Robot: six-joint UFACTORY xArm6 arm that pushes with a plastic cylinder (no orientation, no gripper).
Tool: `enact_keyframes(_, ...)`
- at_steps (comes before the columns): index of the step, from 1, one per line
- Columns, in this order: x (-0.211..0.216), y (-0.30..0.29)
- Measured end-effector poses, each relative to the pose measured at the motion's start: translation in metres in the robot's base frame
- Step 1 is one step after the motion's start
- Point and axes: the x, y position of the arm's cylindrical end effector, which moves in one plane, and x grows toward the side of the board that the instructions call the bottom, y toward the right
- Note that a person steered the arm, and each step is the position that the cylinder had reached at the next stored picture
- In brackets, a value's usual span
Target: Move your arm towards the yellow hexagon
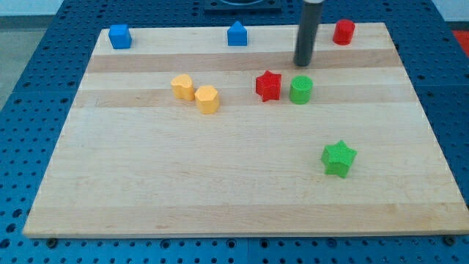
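The yellow hexagon (208, 99) lies left of the board's middle, with a second yellow block (182, 86) of rounded shape touching or nearly touching it at its upper left. My tip (303, 64) is well to the right of the yellow hexagon and a little higher in the view. It stands just above the green cylinder (300, 89) and up and to the right of the red star (268, 85). It touches no block.
A blue block (119, 36) sits at the top left, a blue block (237, 34) at the top middle, a red cylinder (344, 31) at the top right. A green star (338, 158) lies at the lower right. The wooden board (146, 191) rests on a blue perforated table.
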Motion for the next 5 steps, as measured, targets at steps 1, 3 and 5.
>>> enact_keyframes(1,0.009,-0.045)
enact_keyframes(3,0.009,-0.061)
enact_keyframes(5,0.009,-0.080)
